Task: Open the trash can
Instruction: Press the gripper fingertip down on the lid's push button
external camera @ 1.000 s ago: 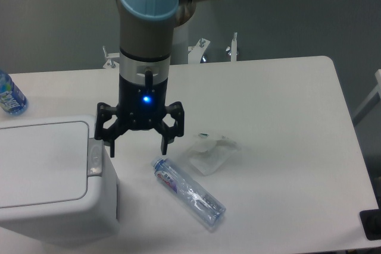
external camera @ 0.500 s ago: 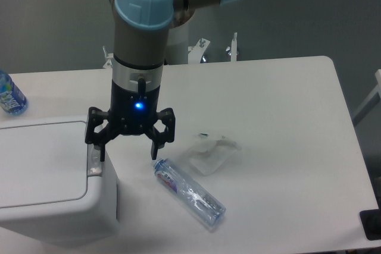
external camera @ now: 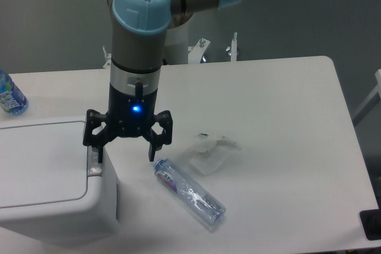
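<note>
Trash can (external camera: 47, 182), a boxy white bin with its flat lid down, fills the near-left corner of the white table (external camera: 280, 123), its small grey push-button (external camera: 94, 160) set at the lid's right edge. Directly over that edge hangs the pincer (external camera: 124, 147) of the robot arm (external camera: 138, 46), its two black fingers spread wide and gripping nothing; the left fingertip (external camera: 95, 150) sits just above or at the button, though contact cannot be confirmed from this angle, while the other finger hangs over bare tabletop. A blue light glows on the pincer's body. Just right of it, a clear plastic bottle (external camera: 189, 191) lies on its side, cap end toward the pincer, its blue-and-red label too blurred to read. Beyond the bottle rests a crumpled clear plastic wrapper (external camera: 208, 151). At the far left edge, behind the bin, stands a second bottle (external camera: 9, 94) with a blue label, partly cropped, its lettering likewise illegible.
</note>
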Tool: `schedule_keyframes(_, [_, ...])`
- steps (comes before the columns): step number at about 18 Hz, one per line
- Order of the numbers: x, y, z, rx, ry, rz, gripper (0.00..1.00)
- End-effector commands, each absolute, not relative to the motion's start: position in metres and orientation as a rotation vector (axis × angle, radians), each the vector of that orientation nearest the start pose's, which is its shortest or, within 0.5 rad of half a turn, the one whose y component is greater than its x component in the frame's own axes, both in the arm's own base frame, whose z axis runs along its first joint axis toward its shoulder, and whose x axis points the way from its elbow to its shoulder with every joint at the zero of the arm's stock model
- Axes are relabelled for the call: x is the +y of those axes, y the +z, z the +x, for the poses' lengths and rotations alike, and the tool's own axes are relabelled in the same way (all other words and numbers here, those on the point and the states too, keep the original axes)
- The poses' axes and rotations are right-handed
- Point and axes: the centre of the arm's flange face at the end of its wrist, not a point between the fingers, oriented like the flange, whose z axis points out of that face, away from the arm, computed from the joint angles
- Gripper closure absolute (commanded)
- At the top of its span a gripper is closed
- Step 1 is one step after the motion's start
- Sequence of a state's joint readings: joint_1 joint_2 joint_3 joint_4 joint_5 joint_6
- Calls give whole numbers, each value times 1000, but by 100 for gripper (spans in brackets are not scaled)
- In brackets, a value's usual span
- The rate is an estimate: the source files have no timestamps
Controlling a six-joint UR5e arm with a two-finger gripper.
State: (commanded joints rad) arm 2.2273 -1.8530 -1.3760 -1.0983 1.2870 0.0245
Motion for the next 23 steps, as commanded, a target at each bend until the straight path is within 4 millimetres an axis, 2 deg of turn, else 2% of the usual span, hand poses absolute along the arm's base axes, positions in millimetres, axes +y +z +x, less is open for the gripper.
schedule_keyframes(8, [608, 481, -254, -748, -192, -2582, 0])
schedule_keyframes(23, [610, 478, -256, -752, -193, -2586, 0])
